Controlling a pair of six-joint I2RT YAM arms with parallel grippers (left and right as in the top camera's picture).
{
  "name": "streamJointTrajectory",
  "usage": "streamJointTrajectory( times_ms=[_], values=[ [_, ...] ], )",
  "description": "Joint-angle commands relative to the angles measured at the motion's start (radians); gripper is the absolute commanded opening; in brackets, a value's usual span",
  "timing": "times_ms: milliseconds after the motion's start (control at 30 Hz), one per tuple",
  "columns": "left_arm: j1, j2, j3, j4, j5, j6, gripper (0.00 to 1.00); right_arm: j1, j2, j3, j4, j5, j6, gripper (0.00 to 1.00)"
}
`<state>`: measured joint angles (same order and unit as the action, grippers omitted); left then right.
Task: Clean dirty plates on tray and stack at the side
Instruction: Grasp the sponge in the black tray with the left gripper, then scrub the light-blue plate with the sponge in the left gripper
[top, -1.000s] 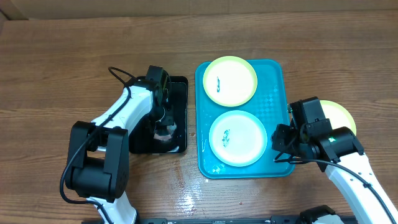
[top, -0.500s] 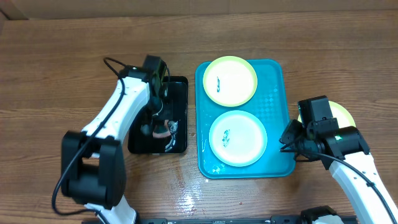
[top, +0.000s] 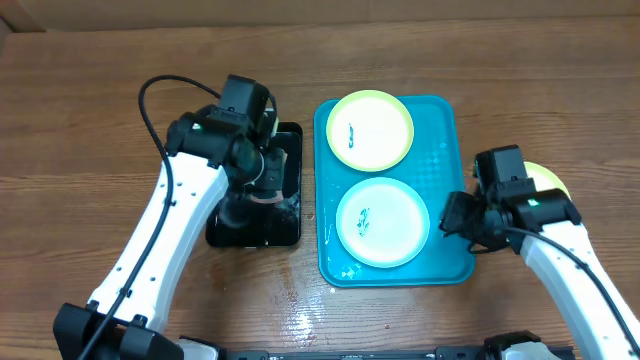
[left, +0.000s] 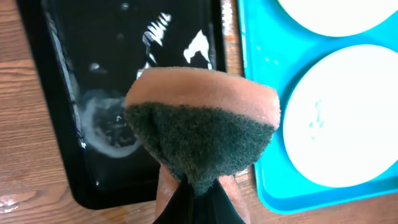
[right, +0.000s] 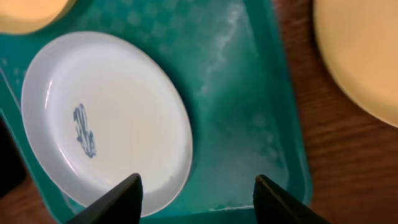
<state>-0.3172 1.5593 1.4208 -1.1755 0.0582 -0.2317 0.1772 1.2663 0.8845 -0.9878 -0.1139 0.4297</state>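
Pinched sponge (left: 202, 134) in left gripper (left: 196, 202) over black tray (left: 59, 68), probably for scrubbing. Spread right gripper (right: 202, 190) wide by rim of smeared plate (right: 106, 118), likely to steady it.

Brown wood-grain table (top: 80, 120), wet and glossy near its front.

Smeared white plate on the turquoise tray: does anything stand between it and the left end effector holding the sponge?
Nothing visible does. The left end effector grips the sponge above the black tray. The raised rim of the turquoise tray is well below it.
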Motion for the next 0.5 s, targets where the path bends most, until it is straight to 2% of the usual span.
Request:
streamJointTrajectory(
  times_ms=[0, 233, 333, 467],
  values=[
    [-0.053, -0.01, 0.019, 0.002, -0.018, 0.016, 0.04, -0.004, 0.099, -0.008, 0.041, -0.114, -0.101, 0.56],
    [-0.071, -0.01, 0.019, 0.001, -0.017, 0.014, 0.04, -0.004, 0.262, -0.008, 0.113, -0.113, -0.098, 0.44],
    [-0.075, -0.01, 0.019, 0.013, 0.022, 0.008, 0.04, 0.001, 0.319, -0.019, 0.174, -0.121, -0.098, 0.35],
    [-0.094, -0.01, 0.019, 0.037, 0.022, -0.013, 0.04, 0.007, 0.335, -0.063, 0.246, -0.165, -0.097, 0.27]
  ],
)
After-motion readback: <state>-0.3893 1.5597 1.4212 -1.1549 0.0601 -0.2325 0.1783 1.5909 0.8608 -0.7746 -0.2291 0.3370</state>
